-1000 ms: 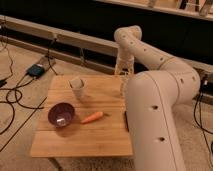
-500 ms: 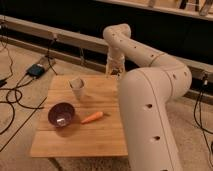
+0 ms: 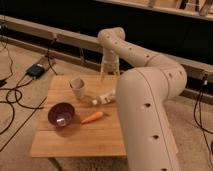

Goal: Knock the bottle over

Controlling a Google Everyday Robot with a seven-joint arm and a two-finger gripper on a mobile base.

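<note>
Bottle down on the wooden bench (image 3: 100, 137), cables across the floor at left.

I see the bottle (image 3: 103, 99) lying mid-frame beside the cup (image 3: 77, 88), seemingly neck lower-left; claw (image 3: 109, 70) hangs just above, grip state I cannot tell.

Single high view over the arm (image 3: 150, 95), angled down at table (image 3: 75, 142); pincer (image 3: 110, 75) beyond, near far edge

1. The gripper (image 3: 109, 69), over the worktop's (image 3: 80, 137) far edge, is too blurred to read.
2. The arm (image 3: 145, 110) hides the worktop's right side and part of the lying bottle (image 3: 102, 99).
3. The arm's base runs off the bottom edge.
</note>
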